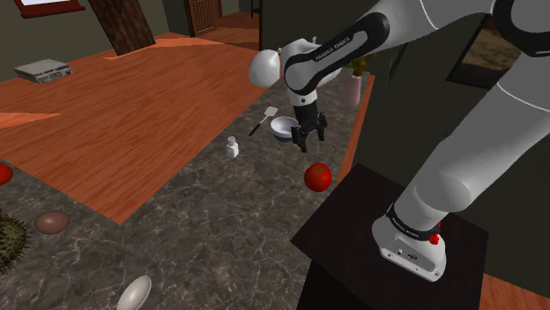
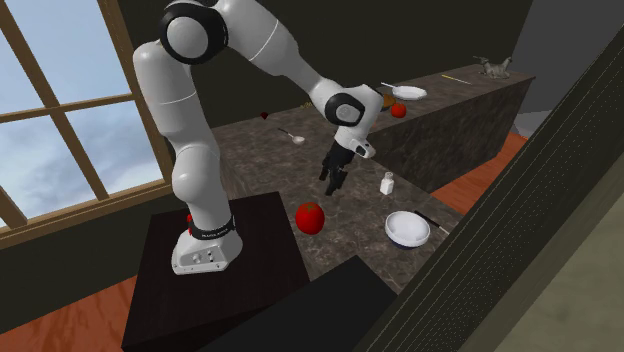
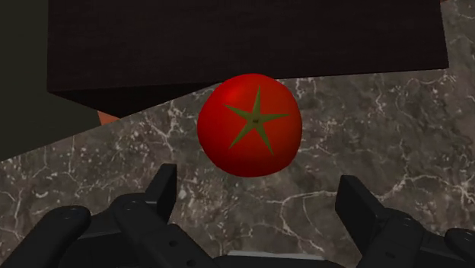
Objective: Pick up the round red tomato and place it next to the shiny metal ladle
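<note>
The black gripper (image 3: 259, 185) hung open above the red tomato (image 3: 250, 126), which sat untouched on the dark marbled counter (image 3: 380, 122) just beyond its fingertips.

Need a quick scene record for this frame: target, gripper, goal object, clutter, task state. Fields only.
target: red tomato, resting on the dark marbled counter beside the black stand
gripper: gripper open, above the tomato, not touching it
goal object: shiny grey ladle, far along the counter, at the shoulder view's lower left
clutter: white bowl and white shaker, both just past the gripper
task state: tomato not yet grasped
</note>
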Tool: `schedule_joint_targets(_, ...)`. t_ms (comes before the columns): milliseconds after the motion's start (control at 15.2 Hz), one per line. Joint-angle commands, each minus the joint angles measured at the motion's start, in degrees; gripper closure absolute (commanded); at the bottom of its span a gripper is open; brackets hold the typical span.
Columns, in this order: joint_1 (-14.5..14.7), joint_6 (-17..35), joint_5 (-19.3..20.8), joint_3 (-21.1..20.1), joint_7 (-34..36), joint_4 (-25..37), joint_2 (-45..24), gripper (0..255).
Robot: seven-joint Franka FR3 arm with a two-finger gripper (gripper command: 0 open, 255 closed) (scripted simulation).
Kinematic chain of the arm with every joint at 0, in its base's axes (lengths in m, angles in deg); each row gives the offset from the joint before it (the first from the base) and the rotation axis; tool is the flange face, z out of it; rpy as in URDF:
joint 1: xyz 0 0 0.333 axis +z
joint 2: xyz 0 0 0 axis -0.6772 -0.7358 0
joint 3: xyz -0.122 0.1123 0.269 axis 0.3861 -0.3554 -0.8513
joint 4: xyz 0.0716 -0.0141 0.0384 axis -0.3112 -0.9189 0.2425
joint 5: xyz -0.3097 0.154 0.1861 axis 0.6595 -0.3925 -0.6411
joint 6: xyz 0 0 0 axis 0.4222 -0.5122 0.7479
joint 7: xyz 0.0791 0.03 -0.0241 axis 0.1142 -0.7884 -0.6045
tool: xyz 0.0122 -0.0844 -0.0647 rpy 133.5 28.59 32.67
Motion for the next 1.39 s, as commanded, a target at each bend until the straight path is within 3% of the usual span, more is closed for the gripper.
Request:
schedule_joint_targets(0,-0.2,1.6,-0.4,0.1,1.3,0.7,-4.9,0)
schedule_joint_targets(528,-0.2,8.0,-0.4,0.2,1.5,-4.0,-7.1,0)
schedule_joint_targets(1056,-0.2,8.0,-0.4,0.2,1.5,-4.0,-7.1,0)
schedule_joint_targets(1122,-0.2,8.0,-0.4,0.2,1.5,-4.0,-7.1,255)
schedule_joint_targets(1320,-0.2,8.0,-0.4,0.2,1.5,-4.0,-7.1,255)
